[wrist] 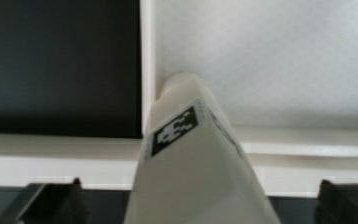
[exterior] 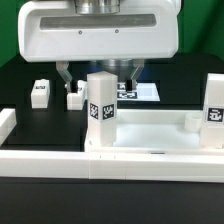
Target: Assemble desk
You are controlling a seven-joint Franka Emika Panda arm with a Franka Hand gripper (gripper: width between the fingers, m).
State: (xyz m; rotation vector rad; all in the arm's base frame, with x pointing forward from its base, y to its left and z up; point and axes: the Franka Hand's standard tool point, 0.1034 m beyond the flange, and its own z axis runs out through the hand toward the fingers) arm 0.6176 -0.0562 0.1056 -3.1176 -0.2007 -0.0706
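One short white square leg point(exterior: 100, 108) stands upright at a corner of the white tabletop point(exterior: 150, 130) - the corner toward the exterior view's left - with a black-and-white tag on its near face. The two dark fingers point(exterior: 66, 74) hang released and spread wide, one on each side of the leg's top. The leg sits in the gap between them and neither finger touches it. From the wrist view the same leg point(wrist: 194, 160) rises up the middle of the picture, tag showing, with a finger well apart from it on either side.

There is one tabletop, lying flat with its raised rim up. It lies near the surface's near edge, just behind a long low white rail point(exterior: 60, 165) that runs along that edge.

Four legs can be counted. One is the leg between the fingers. A second leg point(exterior: 213, 110) is upright at the tabletop's end toward the exterior view's right, also tagged. Two more small legs point(exterior: 40, 93) point(exterior: 73, 97) sit apart on the black surface point(exterior: 30, 108), farther back toward the exterior view's left.

The marker board point(exterior: 140, 92) lies flat behind the tabletop - only part of it shows past the fingers. One more piece of rail point(exterior: 6, 122) shows at the surface's edge on the exterior view's left.
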